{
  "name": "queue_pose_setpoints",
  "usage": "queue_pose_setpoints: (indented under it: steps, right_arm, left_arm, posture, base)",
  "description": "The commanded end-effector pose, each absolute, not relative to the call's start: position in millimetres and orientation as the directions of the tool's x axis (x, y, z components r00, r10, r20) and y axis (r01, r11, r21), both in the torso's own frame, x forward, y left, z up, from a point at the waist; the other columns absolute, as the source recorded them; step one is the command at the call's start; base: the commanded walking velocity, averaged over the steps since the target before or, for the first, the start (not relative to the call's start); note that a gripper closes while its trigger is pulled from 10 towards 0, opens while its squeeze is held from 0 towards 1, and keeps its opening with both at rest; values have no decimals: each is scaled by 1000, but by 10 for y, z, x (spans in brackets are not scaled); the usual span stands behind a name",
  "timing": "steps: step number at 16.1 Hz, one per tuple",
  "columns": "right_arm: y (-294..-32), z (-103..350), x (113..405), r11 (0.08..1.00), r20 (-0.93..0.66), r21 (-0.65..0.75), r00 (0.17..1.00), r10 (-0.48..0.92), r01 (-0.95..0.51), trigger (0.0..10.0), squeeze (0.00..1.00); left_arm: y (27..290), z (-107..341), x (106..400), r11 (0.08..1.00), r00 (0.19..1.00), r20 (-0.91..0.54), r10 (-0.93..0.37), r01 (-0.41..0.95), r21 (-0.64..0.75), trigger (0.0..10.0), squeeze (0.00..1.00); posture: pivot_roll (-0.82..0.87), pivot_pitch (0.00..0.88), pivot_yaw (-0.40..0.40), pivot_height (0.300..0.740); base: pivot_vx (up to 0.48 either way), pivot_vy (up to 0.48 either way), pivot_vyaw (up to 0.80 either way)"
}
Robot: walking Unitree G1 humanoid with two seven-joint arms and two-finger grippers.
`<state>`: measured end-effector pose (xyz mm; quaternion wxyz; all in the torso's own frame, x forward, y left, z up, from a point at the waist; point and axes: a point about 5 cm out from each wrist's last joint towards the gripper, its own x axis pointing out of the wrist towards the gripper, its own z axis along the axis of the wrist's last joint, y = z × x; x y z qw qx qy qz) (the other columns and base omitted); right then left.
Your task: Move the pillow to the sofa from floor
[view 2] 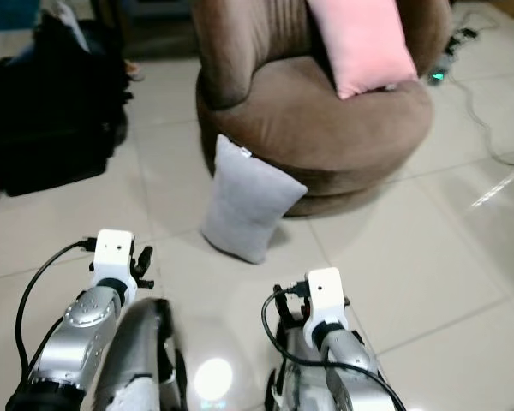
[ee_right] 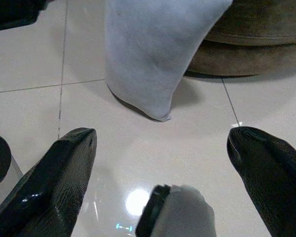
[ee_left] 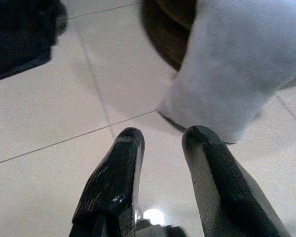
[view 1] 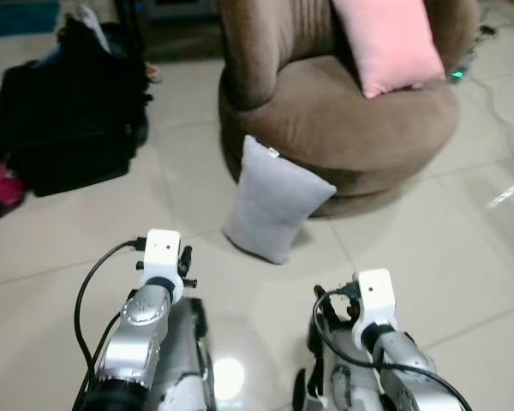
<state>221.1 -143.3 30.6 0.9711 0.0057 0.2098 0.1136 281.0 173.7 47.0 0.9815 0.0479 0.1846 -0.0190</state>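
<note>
A grey pillow point(view 1: 272, 201) stands on the tiled floor, leaning against the front of a round brown sofa chair point(view 1: 343, 128). A pink pillow point(view 1: 387, 43) rests on the sofa's seat against its back. My left arm point(view 1: 150, 300) and right arm point(view 1: 377, 330) reach forward low, a short way in front of the grey pillow. In the left wrist view my left gripper point(ee_left: 163, 137) is open with a narrow gap, and the grey pillow point(ee_left: 237, 64) lies just beyond its tips. My right gripper point(ee_right: 163, 136) is open wide, empty, facing the grey pillow point(ee_right: 153, 54).
A black bag point(view 1: 68, 120) sits on the floor at the left, with a red item point(view 1: 0, 193) beside it. A cable point(view 1: 497, 111) runs over the tiles to the right of the sofa. Bare tiled floor point(view 1: 428, 257) lies in front and to the right.
</note>
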Motion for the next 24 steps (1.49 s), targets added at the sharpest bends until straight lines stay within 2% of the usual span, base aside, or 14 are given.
queue_pose_setpoints:
  steps: [1,15,22,24]
  right_arm:
    - [-1476,309,2193,977,-411,51,887,211,-209,10000,0]
    - [-1458,303,2183,975,-412,61,885,218,-212,10000,0]
    - [-1430,306,2184,973,-410,67,883,229,-221,10000,0]
    - [-1420,328,2188,970,-394,69,887,241,-233,10000,0]
  left_arm:
    - [1710,496,2824,993,935,-353,-41,76,86,10000,0]
    - [1733,513,2853,988,933,-356,-54,102,116,10000,0]
    - [1736,517,2867,984,931,-361,-50,108,142,10000,0]
    - [1744,520,2872,984,932,-361,-43,102,147,10000,0]
  posture:
    - [-122,203,-70,590]
    - [-124,212,-60,590]
    - [-121,214,-57,590]
    - [-122,215,-56,590]
  base:
    - [480,0,0]
    - [478,0,0]
    - [0,0,0]
    - [330,-120,0]
